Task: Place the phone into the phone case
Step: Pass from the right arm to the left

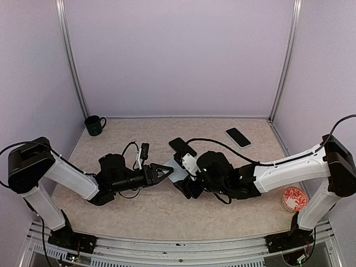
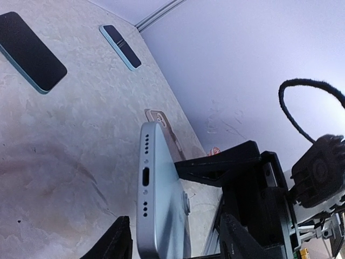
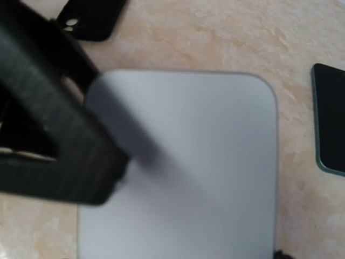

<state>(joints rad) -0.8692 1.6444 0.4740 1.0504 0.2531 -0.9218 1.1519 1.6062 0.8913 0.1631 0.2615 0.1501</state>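
A pale blue phone (image 1: 177,171) is held up on edge above the table between both arms. In the left wrist view I see the phone's bottom end (image 2: 144,183) with its charging port. My left gripper (image 2: 178,240) straddles its two faces, open, with a gap on each side. My right gripper (image 1: 187,184) grips the far part of the phone, and one of its fingers (image 2: 215,162) lies against it. The phone's back (image 3: 205,162) fills the right wrist view, with one right jaw in front of it. A black phone case (image 3: 89,19) with a camera cut-out lies flat on the table.
A dark phone with a teal edge (image 1: 179,146) and a second phone (image 1: 238,137) lie on the far half of the table. A green mug (image 1: 94,125) stands at the back left. A red patterned dish (image 1: 294,198) sits at the right. A tan case-like item (image 2: 159,118) lies behind the held phone.
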